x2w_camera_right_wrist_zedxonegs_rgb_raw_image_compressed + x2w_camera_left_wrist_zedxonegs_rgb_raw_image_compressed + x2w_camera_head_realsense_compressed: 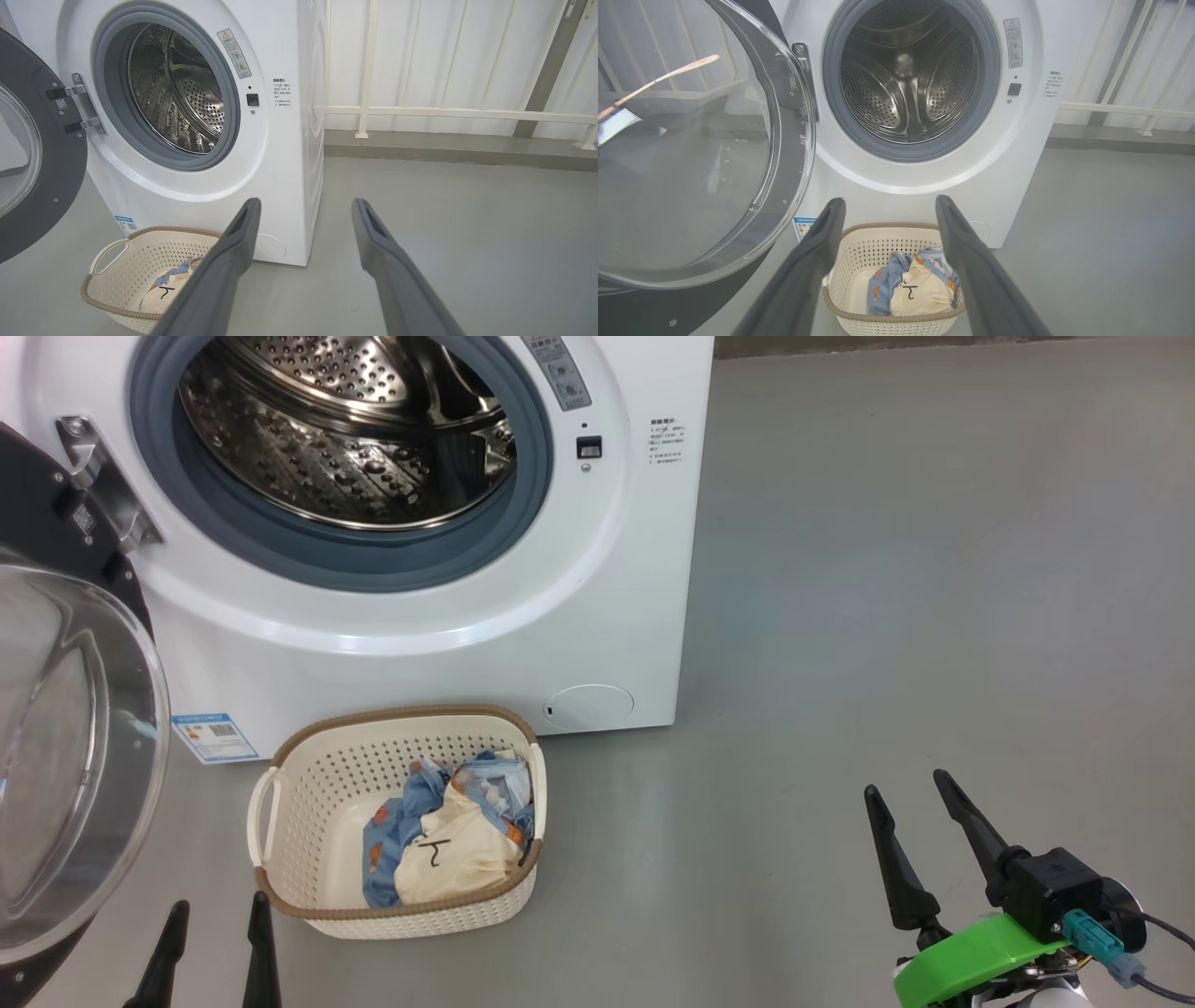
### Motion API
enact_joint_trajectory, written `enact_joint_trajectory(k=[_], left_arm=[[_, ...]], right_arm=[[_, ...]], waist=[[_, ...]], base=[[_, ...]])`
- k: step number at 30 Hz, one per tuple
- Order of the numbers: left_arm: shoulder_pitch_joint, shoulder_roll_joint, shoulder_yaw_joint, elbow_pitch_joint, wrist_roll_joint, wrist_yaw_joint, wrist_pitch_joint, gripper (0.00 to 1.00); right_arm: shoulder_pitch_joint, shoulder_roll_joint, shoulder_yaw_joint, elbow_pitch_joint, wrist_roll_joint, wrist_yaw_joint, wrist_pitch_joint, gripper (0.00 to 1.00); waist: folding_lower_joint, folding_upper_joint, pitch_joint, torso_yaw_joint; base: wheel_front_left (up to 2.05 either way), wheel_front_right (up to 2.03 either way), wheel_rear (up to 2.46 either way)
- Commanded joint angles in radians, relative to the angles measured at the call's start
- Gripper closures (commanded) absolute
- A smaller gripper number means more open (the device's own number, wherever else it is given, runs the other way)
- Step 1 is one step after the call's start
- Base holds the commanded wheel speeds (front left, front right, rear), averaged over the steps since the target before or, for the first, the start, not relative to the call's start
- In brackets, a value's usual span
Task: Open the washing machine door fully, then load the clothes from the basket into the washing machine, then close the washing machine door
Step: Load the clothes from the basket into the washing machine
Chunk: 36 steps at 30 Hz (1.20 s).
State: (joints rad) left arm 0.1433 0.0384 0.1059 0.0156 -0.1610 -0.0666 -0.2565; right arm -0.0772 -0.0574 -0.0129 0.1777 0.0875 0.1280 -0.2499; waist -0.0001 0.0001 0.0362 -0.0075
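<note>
Head view looks down into the cream perforated plastic basket [317, 784] of crumpled blue-and-cream clothes [448, 845] before the white front-loading washing machine [420, 663], its round black glass door [56, 756] swung open. The left gripper [218, 903] and right gripper [906, 783] hover empty, fingers apart; right wrist view adds a white railing [444, 112].

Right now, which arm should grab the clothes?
Left. The left fingers, open, are nearer to the clothes in the basket; the right fingers aim at bare floor, farther off.
</note>
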Motion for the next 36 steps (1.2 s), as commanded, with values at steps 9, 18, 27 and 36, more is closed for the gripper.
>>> enact_joint_trajectory(k=[9, 18, 27, 36], left_arm=[[-0.049, 0.012, 0.048, -0.01, 0.009, -0.004, -0.005, 0.0], [-0.064, 0.012, 0.057, -0.022, -0.002, -0.003, -0.005, 0.0], [-0.071, 0.012, 0.061, -0.039, -0.001, -0.003, -0.005, 0.0], [-0.071, 0.012, 0.048, -0.031, -0.011, -0.01, -0.005, 0.0]], right_arm=[[-0.002, 0.003, 0.021, -0.028, -0.012, 0.003, -0.012, 0.0], [-0.008, 0.003, 0.017, -0.027, -0.01, 0.003, -0.012, 0.0], [-0.018, 0.0, 0.013, -0.029, -0.013, 0.003, -0.012, 0.0], [-0.023, 0.001, 0.016, -0.021, -0.012, 0.003, -0.012, 0.0]], waist=[[0.0001, -0.0001, 0.013, 0.002], [0.0001, -0.0001, 0.031, 0.01], [0.0001, -0.0001, 0.056, 0.015], [0.0001, -0.0001, 0.054, 0.015]], base=[[0.8, -0.8, 0.0], [1.86, -1.86, 0.0], [1.49, -1.49, 0.0], [0.31, -0.31, 0.0]])
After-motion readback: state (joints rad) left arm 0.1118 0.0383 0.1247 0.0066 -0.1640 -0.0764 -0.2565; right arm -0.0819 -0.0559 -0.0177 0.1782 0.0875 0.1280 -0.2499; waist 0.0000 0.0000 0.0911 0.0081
